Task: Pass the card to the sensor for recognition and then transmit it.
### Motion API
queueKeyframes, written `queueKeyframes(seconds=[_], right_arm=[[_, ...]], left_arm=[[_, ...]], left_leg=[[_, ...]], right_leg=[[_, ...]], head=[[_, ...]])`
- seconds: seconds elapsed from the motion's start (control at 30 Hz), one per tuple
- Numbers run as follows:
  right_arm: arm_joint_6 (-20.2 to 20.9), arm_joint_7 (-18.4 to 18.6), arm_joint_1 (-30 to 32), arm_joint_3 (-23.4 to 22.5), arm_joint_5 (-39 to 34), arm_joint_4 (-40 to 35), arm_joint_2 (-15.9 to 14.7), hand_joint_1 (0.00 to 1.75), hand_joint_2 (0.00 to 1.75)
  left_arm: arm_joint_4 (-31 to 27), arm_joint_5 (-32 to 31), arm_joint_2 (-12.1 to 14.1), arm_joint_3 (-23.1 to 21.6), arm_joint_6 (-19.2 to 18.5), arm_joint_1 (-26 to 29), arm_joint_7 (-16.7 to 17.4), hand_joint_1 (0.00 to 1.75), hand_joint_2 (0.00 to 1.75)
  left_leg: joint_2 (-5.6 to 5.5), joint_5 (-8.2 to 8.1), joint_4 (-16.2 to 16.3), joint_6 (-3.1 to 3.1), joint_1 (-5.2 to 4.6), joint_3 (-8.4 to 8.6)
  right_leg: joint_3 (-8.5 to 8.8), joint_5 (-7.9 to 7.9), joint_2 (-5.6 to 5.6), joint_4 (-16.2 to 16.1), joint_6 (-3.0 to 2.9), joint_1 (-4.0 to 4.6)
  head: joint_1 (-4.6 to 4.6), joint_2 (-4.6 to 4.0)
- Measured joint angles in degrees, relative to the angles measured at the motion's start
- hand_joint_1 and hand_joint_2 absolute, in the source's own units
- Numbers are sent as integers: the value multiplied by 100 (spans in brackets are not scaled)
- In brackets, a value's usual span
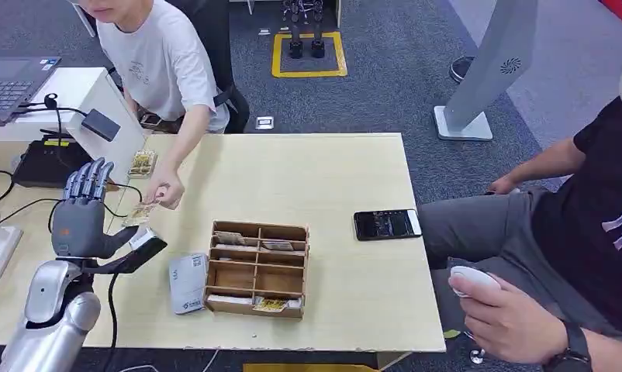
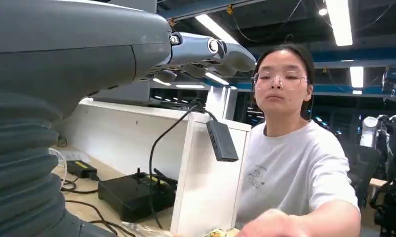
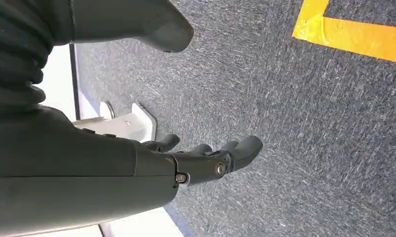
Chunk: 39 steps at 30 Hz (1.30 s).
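Left hand [image 1: 81,213] stands raised over the left part of the surface [image 1: 331,170], fingers spread and upright, thumb out to the right. The card [image 1: 141,213] lies at the thumb's tip; a person's hand [image 1: 166,190] in the upper left of the frame pinches its far end. Whether the robot's thumb grips the card or merely touches it cannot be told from the head view. In the left wrist view the fingers [image 2: 211,52] are extended with nothing between them, and the person's blurred hand sits at the lower edge.

Right hand [image 3: 206,158] hangs over grey carpet, fingers apart and loosely curved, holding nothing.

A wooden tray [image 1: 257,267] with compartments stands at centre frame, cards in several slots. A grey reader [image 1: 188,283] lies just left of it. A phone [image 1: 387,224] lies right of centre.
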Motion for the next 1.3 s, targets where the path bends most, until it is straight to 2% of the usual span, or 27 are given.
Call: queueKeyframes(seconds=[0.1,0.13,0.17,0.2,0.73,0.93,1.0,1.17,1.23,1.3], right_arm=[[0,0,0,0,0,0,0,0,175],[0,0,0,0,2,0,0,0,175],[0,-2,0,0,2,0,0,0,175],[-2,-2,0,0,4,0,0,0,175],[-4,-13,0,0,26,0,0,0,175],[-17,-37,-2,15,28,0,0,0,175],[-17,-31,-3,18,26,0,0,0,175],[2,-2,2,18,-17,0,0,0,175],[9,-13,13,18,-17,0,0,0,175],[9,-20,25,18,-15,0,0,0,175]], left_arm=[[0,-7,0,0,0,0,0,0,175],[0,-7,0,0,-2,0,0,47,175],[0,11,0,0,-7,0,0,131,175],[0,65,0,0,-30,1,-2,175,175],[-2,350,15,0,-136,8,-109,175,175],[-134,1124,-46,2,-186,84,-531,175,175],[-208,1575,-118,22,-475,113,-474,175,175],[-426,2553,-291,77,-2088,226,255,175,175],[-492,2738,-271,85,-2643,328,462,175,175],[-538,2846,-208,114,-2980,483,531,175,175]], left_leg=[[0,0,0,0,0,0],[0,0,0,0,0,0],[0,0,0,0,0,0],[0,0,0,0,0,0],[0,0,0,0,0,-1],[-1,0,0,0,0,-2],[-1,0,0,0,-1,-2],[1,0,0,0,-1,-4],[1,-1,0,0,-1,-4],[2,-1,0,-1,1,-5]], right_leg=[[0,0,0,0,0,0],[0,0,0,0,0,0],[0,0,0,0,0,0],[0,0,0,0,0,0],[0,0,0,0,0,0],[0,0,-1,0,0,0],[0,0,-2,0,0,0],[1,0,-2,0,0,-1],[0,0,-1,0,0,-1],[-4,0,0,0,0,-1]], head=[[0,0],[0,0],[0,2],[0,0],[0,0],[0,0],[0,0],[0,0],[0,2],[-2,0]])
